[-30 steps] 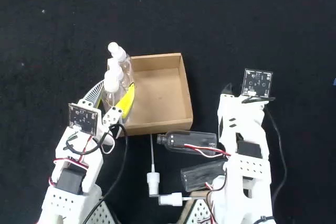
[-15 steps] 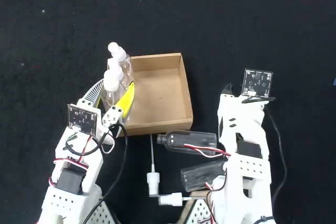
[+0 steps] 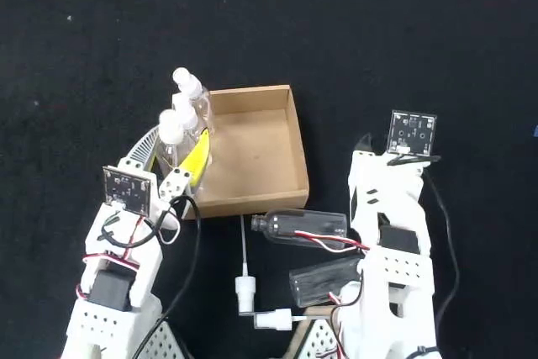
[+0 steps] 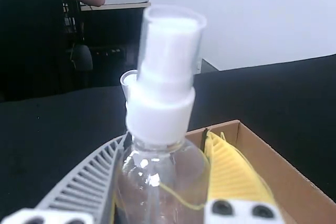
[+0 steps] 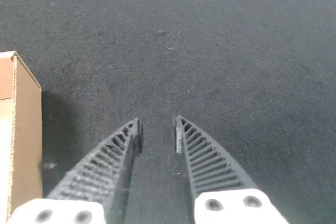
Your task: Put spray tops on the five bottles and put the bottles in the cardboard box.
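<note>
Clear plastic bottle [image 4: 157, 182] with a white cylindrical spray top [image 4: 163, 66] stands at the left wall of the brown cardboard box [image 3: 261, 199], pinched between ribbed grey and yellow left fingers [image 4: 231, 169]; right fingers [image 5: 202, 156] hang slightly spread above the black table [image 3: 420, 56].

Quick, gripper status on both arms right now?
Left gripper: jaws closed on a capped bottle.
Right gripper: jaws open, holding nothing.

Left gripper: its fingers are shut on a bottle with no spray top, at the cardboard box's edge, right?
Not quite. The bottle in the left gripper has a white spray top on it, as the left wrist view shows. The rest holds: the fingers are shut on it at the cardboard box's edge.
</note>
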Controlling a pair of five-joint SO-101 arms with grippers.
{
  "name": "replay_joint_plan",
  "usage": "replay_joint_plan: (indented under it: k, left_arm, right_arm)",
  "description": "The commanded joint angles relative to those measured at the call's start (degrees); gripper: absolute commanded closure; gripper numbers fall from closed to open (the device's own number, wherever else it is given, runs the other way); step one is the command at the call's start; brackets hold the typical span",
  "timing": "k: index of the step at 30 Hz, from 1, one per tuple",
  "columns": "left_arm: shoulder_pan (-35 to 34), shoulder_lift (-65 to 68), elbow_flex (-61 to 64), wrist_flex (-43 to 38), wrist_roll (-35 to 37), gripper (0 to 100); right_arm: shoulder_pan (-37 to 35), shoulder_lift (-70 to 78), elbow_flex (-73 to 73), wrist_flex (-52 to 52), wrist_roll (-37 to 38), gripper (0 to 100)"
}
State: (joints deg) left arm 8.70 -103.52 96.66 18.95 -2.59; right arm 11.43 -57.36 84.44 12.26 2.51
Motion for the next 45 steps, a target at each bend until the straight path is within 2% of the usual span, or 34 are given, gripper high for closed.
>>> replay_joint_plan:
  k: [1, 23, 27, 33, 42, 45]
  left_arm:
    - [-0.22, -0.97, 0.66, -2.37, -0.18, 94]
    - [-0.75, -0.88, 0.66, -4.04, 3.34, 94]
    - [-0.40, 3.25, 0.75, -4.40, 3.34, 94]
    - [-0.31, 13.27, 1.19, -17.14, 3.52, 94]
    - [0.48, 17.14, 1.19, -17.14, 3.78, 94]
    - [2.24, 16.79, 1.19, -13.10, 3.60, 94]
  right_arm:
    - [-0.97, 0.48, -0.31, -1.93, -0.18, 91.3]
    - [-0.97, 0.48, -0.22, -1.93, -0.18, 91.3]
    - [-0.97, 0.48, -0.22, -1.93, -0.18, 91.3]
    - [-0.88, 0.48, -0.22, -1.93, -0.18, 91.3]
    - [-0.88, 0.48, -0.22, -1.93, -0.18, 91.3]
    - [-0.88, 0.48, -0.22, -1.93, -0.18, 91.3]
